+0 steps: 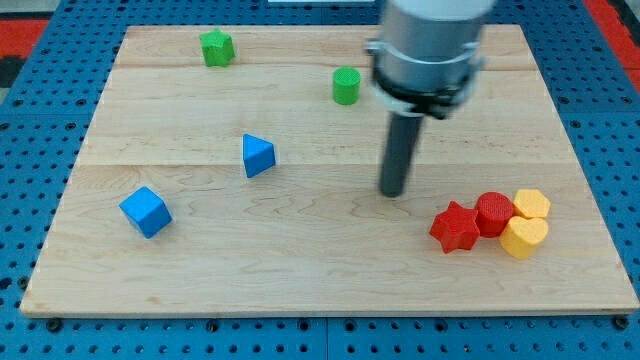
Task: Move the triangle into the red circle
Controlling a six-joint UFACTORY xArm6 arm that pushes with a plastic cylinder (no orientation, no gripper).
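Our bare rod's tip [392, 192], nothing held, rests apart from the small, likely light, slide-prone blue triangle block [257, 155], best pushed flat-side toward the red circle block [494, 212].

Blue triangle [257, 155], red circle [494, 213], pale wooden board [300, 260]

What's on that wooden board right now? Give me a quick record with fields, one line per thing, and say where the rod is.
board: wooden table top
my tip: right of centre, touching no block
blue triangle: left of my tip, apart from it
red circle: lower right, in a cluster
red star: touching the red circle's left
yellow blocks: two, and, right of the red circle
blue cube: lower left
green blocks: star-like one at top left, cylinder at top centre
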